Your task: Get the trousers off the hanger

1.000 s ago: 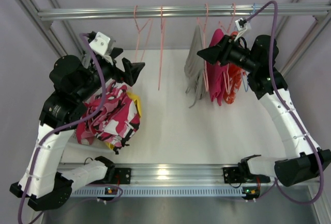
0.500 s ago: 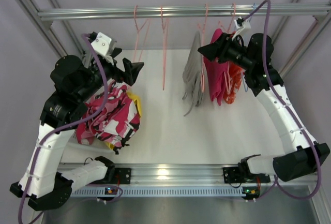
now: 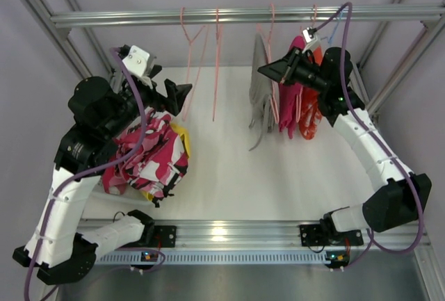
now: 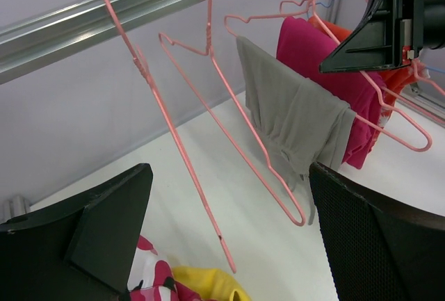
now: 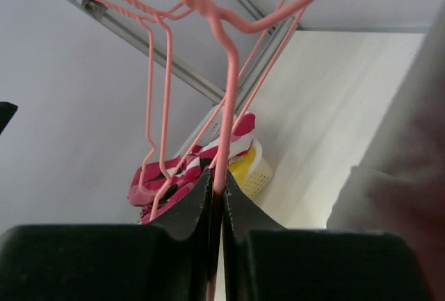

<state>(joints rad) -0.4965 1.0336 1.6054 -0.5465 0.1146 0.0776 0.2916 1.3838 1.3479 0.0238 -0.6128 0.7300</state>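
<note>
A pink hanger wire [image 5: 227, 106] is clamped by the right gripper [image 5: 217, 184]. The grey trousers [image 3: 259, 87] are draped lengthwise downward just beside that wire. The left gripper [image 3: 182, 96], spread wide, is farther from it.

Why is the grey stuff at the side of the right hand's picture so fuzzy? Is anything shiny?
Right wrist view: the grey trousers hang very close to the lens, so they blur; the pink hanger pinched in front is sharper. Top view: light glares off the front rail.
</note>
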